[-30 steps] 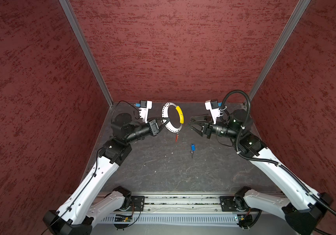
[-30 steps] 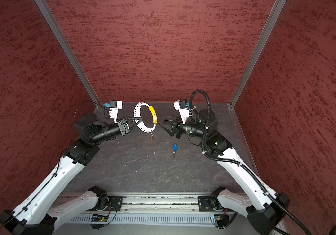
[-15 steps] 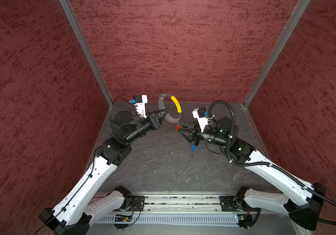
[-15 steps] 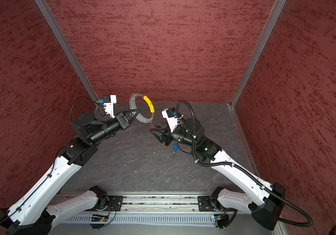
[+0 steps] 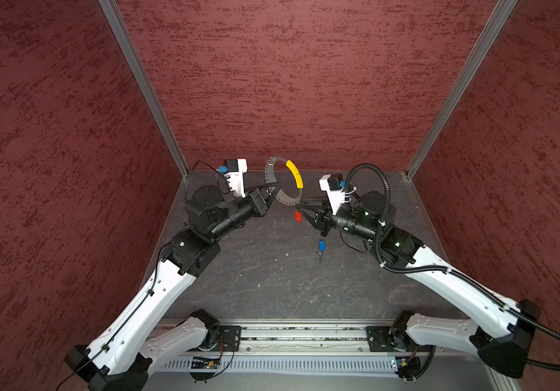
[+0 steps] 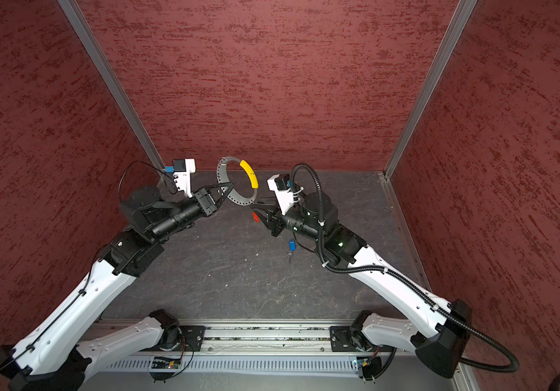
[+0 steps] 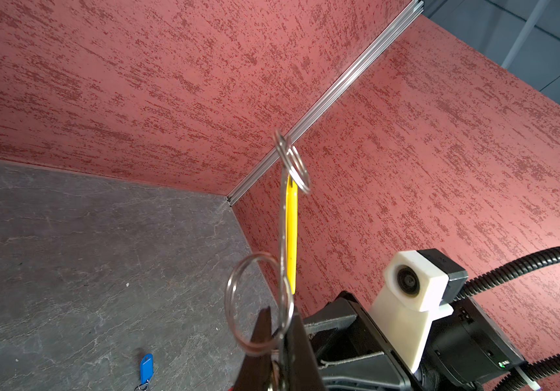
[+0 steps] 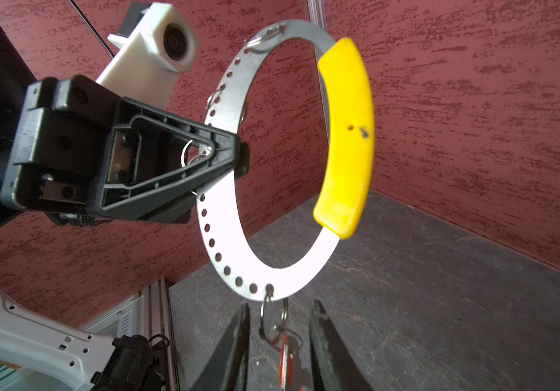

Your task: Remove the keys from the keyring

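Keyring (image 8: 219, 220) clenched in left hand (image 5: 276, 185); right hand (image 8: 280, 306), part-open, straddles the hanging red key (image 8: 287, 359).

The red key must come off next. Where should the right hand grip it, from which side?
By its flat red head, from the right arm's side: the red key hangs edge-on below the keyring, broad faces toward the open right hand straddling it.

Robot lab cell: red panel walls (image 5: 288, 84), aluminium posts (image 5: 144, 88), arms (image 5: 156, 298) on a rail (image 5: 302, 333).
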Motion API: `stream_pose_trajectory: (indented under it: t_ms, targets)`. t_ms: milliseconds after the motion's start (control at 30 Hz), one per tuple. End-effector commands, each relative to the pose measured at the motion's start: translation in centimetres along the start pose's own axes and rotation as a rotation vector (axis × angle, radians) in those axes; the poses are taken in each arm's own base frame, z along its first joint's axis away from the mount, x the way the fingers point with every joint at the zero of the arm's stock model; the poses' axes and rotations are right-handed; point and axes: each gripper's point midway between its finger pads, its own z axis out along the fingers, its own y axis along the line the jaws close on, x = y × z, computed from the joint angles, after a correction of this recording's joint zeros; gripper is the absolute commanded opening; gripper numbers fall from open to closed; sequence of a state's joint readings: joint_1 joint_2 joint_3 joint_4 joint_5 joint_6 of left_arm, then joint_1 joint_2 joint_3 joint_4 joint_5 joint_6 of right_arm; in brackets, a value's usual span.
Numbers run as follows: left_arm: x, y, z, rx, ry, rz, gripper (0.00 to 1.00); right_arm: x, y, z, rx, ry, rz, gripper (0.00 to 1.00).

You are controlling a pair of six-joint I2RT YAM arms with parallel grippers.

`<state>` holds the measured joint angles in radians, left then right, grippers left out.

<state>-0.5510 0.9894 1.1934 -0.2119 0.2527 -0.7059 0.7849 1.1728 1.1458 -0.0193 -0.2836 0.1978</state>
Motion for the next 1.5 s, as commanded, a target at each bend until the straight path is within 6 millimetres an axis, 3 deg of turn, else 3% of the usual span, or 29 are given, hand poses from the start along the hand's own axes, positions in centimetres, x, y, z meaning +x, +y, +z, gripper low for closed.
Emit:
stream_pose_trajectory:
  t_ms: [0,300,500,867,1233,1467]
  targets:
    - [-0.7,-1.0,-0.4,0.024,-0.022,0.025,0.0,-1.7,0.8,0.1,-0.016,-0.039,-0.041,0.24]
    - [-0.6,-1.1,-0.3,0.03,-0.02,0.025,0.0,-0.8,1.1,0.5,-0.02,-0.003,-0.061,0.15]
    - [-0.7,-1.1,-0.3,0.025,-0.022,0.021,0.0,-1.0,1.2,0.2,-0.011,-0.012,-0.074,0.0]
    - [-0.9,-0.5,-0.5,-0.016,-0.03,-0.003,0.0,-1.1,0.8,-0.4,0.052,-0.013,-0.14,0.0]
    - [-0.3,0.7,-0.2,-0.054,0.006,-0.062,0.0,-2.5,1.7,-1.0,0.042,-0.06,-0.19,0.0]
    - [0.5,1.8,-0.2,-0.063,0.036,-0.106,0.27,-3.3,2.2,-1.6,0.027,-0.079,-0.18,0.0]
